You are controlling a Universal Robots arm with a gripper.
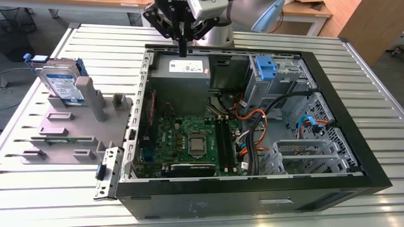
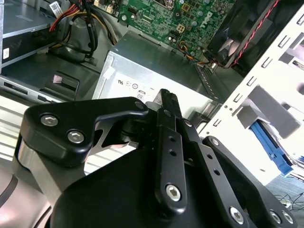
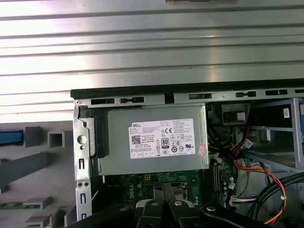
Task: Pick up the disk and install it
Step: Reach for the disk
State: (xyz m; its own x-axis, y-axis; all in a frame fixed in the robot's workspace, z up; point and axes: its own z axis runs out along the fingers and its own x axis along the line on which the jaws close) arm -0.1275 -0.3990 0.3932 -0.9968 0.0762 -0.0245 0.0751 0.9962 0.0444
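The disk (image 1: 60,84), silver-grey with a white-and-blue label and blue side rails, stands on edge in a grey holder (image 1: 69,127) at the exterior view's left, outside the computer case (image 1: 252,189). My gripper (image 1: 183,50) hangs far from the disk, just above the grey power supply box (image 1: 183,70) at the case's back wall. Its black fingers are shut with nothing between them, as the second wrist view shows of my gripper (image 2: 166,96). In the first wrist view the power supply box (image 3: 152,140) with its white sticker lies right ahead of the fingers (image 3: 164,190).
The open case holds a green motherboard (image 1: 189,142), orange and black cables (image 1: 256,120) and a drive cage with a bare blue bracket (image 1: 265,67). A detached metal strip (image 1: 109,172) lies by the case's left wall. Everything rests on a slatted metal table (image 1: 94,40).
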